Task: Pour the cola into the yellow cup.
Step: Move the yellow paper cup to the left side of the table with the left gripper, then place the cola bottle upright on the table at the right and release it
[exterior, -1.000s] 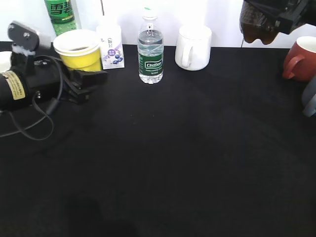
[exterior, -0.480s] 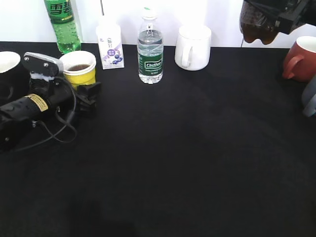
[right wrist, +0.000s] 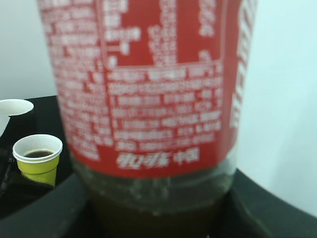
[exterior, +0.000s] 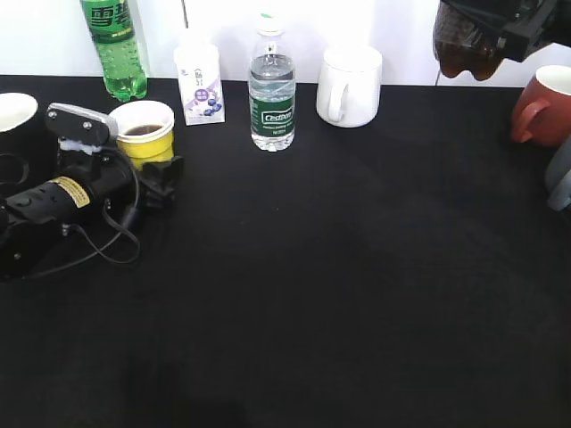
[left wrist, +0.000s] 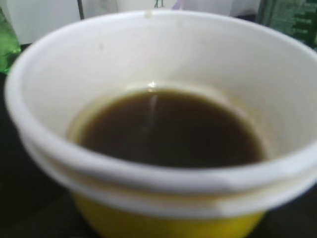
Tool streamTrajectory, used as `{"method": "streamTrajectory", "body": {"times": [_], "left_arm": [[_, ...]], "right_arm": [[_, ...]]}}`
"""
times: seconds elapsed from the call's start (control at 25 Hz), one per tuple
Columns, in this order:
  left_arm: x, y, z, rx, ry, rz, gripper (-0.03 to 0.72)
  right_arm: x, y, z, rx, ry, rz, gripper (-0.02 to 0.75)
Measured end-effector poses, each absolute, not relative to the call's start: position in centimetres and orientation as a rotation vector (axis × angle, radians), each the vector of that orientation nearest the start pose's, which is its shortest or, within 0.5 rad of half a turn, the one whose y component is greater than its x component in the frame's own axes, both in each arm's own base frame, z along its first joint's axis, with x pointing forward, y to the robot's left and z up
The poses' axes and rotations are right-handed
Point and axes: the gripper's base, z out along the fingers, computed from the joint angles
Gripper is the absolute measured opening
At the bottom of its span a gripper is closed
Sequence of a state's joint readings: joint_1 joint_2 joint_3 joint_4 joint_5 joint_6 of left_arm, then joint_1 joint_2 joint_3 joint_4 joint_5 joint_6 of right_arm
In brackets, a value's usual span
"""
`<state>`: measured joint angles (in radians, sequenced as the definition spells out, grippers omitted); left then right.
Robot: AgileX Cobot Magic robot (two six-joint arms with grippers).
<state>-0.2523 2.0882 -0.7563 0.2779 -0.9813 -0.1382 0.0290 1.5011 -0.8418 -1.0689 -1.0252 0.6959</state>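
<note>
The yellow cup (exterior: 147, 143) stands low at the left of the black table, with dark cola in it. It fills the left wrist view (left wrist: 163, 220), white rim and brown liquid showing. My left gripper (exterior: 159, 169) is opening at its base; the fingers are hidden in the wrist view. The cola bottle (exterior: 464, 49) hangs high at the top right, held by my right gripper (exterior: 526, 27). Its red label fills the right wrist view (right wrist: 148, 89), where the yellow cup (right wrist: 37, 161) shows far off at the lower left.
Along the back edge stand a green soda bottle (exterior: 111, 45), a small milk carton (exterior: 199, 85), a water bottle (exterior: 271, 89) and a white mug (exterior: 350, 85). A red mug (exterior: 544, 107) stands at the right, and a white-rimmed cup (exterior: 13, 107) at the far left.
My left arm has brought the yellow cup down from a raised spot to the table and settled a little. The right arm with the cola has stayed still.
</note>
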Motion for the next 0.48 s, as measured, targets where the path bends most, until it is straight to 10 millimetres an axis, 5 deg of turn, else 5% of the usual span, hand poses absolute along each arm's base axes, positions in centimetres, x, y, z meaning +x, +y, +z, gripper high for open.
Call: {"method": "streamTrajectory", "body": {"times": [0.12,0.32,0.48], "left_arm": [[33.2,-10.7,9.2,0.409,1.824,-0.377,0.567],[28.8,-9.2,10.5,0.379,1.91,-0.353,0.576],[26.2,-8.7,14.8,0.404,1.823,-0.348,0.576]], "right_arm": [[29.9,7.7,29.6,-0.745,1.342,0.595,0.386],[30.6,7.3,29.1,-0.68,1.391,0.574,0.386],[32.8,7.5,24.6,-0.635,1.475,0.661,0.386]]}}
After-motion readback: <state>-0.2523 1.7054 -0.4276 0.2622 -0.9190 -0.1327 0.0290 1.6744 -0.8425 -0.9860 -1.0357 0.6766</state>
